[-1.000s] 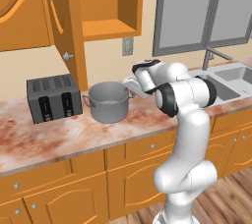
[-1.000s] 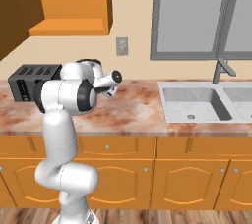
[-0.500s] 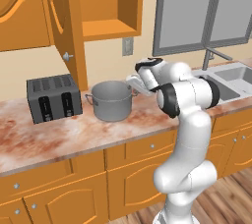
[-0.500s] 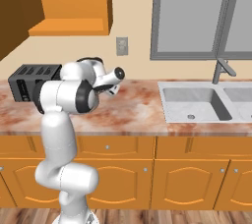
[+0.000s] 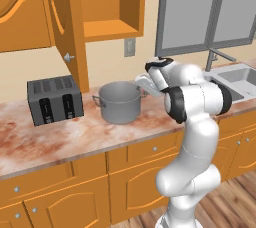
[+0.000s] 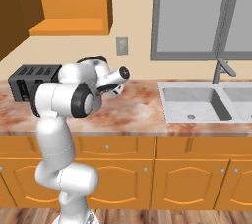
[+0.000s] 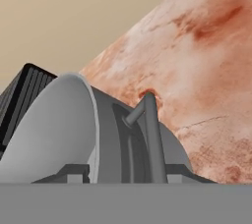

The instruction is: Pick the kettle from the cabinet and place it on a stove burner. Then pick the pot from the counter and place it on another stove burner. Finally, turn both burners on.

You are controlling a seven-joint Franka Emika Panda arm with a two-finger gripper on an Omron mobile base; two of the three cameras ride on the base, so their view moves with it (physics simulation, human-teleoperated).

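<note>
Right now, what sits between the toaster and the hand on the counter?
The pot stands between the toaster and the hand, seen from the left base view.

The pot (image 5: pixel 119 101) is plain grey, the counter (image 5: pixel 60 139) marbled reddish-brown and cream, the toaster (image 5: pixel 54 99) dark grey.

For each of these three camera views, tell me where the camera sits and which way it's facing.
Left base view: behind the arm to its left, facing the counter; arm rises lower right, gripper by the pot.
Right base view: behind to its right, facing the sink; arm rises lower left.
Hand view: on the hand, looking along the gripper at the pot's side handle.
Both base views share the toaster, counter and open cabinet.
</note>
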